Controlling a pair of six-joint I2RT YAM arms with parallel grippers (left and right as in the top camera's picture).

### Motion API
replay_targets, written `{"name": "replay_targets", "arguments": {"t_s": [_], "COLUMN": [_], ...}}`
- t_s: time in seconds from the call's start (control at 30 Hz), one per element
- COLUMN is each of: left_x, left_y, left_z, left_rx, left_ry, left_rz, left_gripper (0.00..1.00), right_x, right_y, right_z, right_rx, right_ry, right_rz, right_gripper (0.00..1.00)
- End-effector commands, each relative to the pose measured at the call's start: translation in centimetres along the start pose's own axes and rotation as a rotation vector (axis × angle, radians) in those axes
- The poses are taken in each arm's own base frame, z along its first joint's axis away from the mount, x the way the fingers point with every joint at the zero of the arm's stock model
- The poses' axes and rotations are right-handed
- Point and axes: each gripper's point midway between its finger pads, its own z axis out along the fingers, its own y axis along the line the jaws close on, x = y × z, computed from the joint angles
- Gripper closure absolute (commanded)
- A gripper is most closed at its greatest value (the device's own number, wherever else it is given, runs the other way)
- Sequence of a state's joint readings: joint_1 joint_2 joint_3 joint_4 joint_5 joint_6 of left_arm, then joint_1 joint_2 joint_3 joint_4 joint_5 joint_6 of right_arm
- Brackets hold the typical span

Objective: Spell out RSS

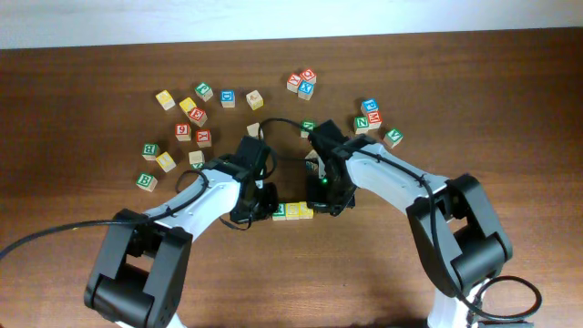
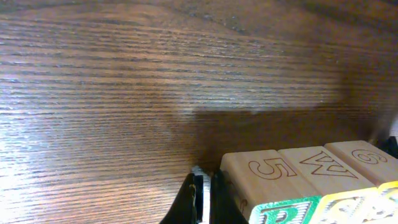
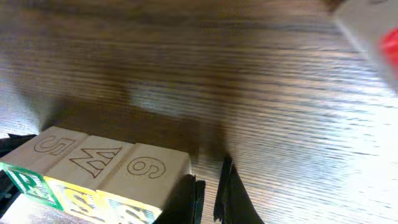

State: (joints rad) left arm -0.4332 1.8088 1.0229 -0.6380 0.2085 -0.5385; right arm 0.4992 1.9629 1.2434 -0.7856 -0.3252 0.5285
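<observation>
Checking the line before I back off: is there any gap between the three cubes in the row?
No, in the left wrist view the three cubes sit flush, side against side.

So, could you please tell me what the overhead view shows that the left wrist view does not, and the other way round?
Only overhead: the whole left arm and right arm, and the scattered letter cubes farther up the table. Only left wrist: the engraved side faces of the row of three cubes, with a 5 on the nearest, and the left claw close beside that cube. Both: the three cubes side by side on dark wood, with the left claw at one end.
</observation>
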Motion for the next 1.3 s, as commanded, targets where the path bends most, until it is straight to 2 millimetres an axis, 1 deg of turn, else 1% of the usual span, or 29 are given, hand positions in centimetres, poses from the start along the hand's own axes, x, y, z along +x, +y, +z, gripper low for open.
{"name": "replay_targets", "arguments": {"t_s": [0.0,0.3,0.37,0.43,0.5,0.6,0.73,0.8,0.83,0.97,1.03,1.1,1.13,1.2,1.27], "left_x": [0.5,0.5,0.5,0.4,0.3,0.2,0.0,-0.3,-0.6,-2.5,-3.3,-3.5,-3.4,-2.9,-2.5], "left_y": [-0.9,-0.9,-0.6,0.1,1.0,2.4,2.7,2.6,2.6,3.6,3.7,3.7,3.8,4.2,4.6], "left_z": [0.4,0.4,0.4,0.4,0.3,0.1,0.0,-0.4,-0.9,-5.0,-8.3,-10.7,-12.2,-15.2,-16.8], "left_rx": [0.015,0.015,0.001,-0.035,-0.087,-0.163,-0.180,-0.184,-0.190,-0.231,-0.216,-0.189,-0.175,-0.155,-0.159], "left_ry": [0.013,0.015,0.013,0.005,-0.005,-0.022,-0.030,-0.038,-0.044,-0.119,-0.185,-0.239,-0.270,-0.335,-0.371], "left_rz": [0.040,0.042,0.040,0.035,0.032,0.030,0.031,0.030,0.026,-0.013,-0.035,-0.049,-0.056,-0.074,-0.078], "left_gripper": [1.00,1.00,1.00,1.00,1.00,1.00,1.00,1.00,1.00,1.00,1.00,1.00,1.00,1.00,0.99], "right_x": [0.3,0.2,0.1,0.0,0.0,-0.1,-0.3,-0.3,-0.2,0.0,0.6,1.5,2.0,3.4,4.5], "right_y": [0.6,0.5,0.4,0.2,-0.4,-1.8,-3.3,-4.0,-4.2,-4.5,-4.3,-4.5,-4.6,-4.6,-4.2], "right_z": [0.9,0.8,0.8,0.8,0.8,0.5,-0.1,-0.6,-1.1,-4.2,-7.2,-10.0,-11.7,-14.8,-16.9], "right_rx": [-0.007,-0.005,0.004,0.012,0.041,0.091,0.101,0.105,0.109,0.136,0.148,0.167,0.181,0.194,0.177], "right_ry": [0.018,0.013,0.008,0.004,-0.002,-0.002,0.013,0.023,0.030,-0.010,-0.065,-0.117,-0.156,-0.230,-0.286], "right_rz": [-0.004,-0.004,-0.005,-0.014,-0.009,0.017,0.065,0.070,0.067,0.056,0.044,0.033,0.025,0.010,-0.014], "right_gripper": [0.95,0.95,0.95,0.95,0.96,0.95,0.96,0.96,0.96,0.96,0.95,0.95,0.94,0.87,0.70]}}
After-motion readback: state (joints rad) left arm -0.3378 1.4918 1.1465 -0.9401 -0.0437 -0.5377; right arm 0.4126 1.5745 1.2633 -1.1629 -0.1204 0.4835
